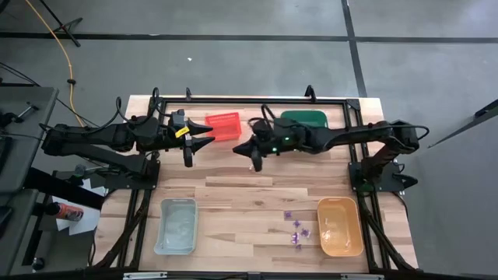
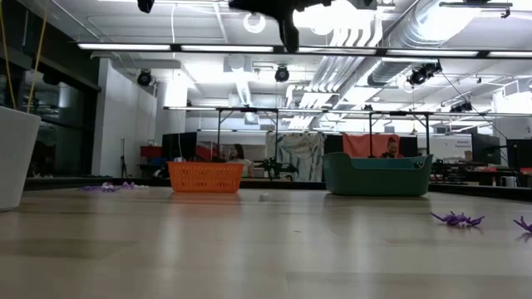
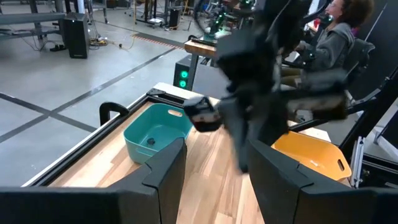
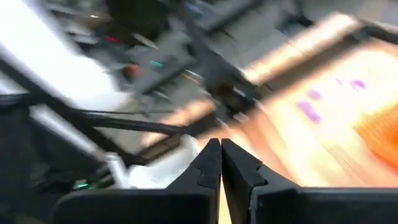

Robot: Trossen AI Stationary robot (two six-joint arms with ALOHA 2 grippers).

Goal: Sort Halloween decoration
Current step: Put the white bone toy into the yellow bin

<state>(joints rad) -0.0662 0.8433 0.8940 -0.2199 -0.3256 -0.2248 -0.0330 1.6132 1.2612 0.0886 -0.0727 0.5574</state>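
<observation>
Several tiny purple spiky trinkets (image 1: 296,229) lie on the wood near the table's near edge, just left of the orange bin (image 1: 340,226). They also show in the low view (image 2: 456,219) and, blurred, in the right wrist view (image 4: 309,110). My left gripper (image 1: 200,149) is open and hovers above the table at the left side of the red bin (image 1: 223,126). My right gripper (image 1: 254,155) is shut and empty; it hangs in the air at mid-table, facing the left one. A small dark speck (image 3: 149,142) lies inside the green bin (image 3: 155,130).
The red bin and the green bin (image 1: 305,120) stand at the far edge, the clear bin (image 1: 177,225) and the orange bin at the near edge. Bare wood lies between the two rows. The two arms are close together over the middle. People sit beyond the table.
</observation>
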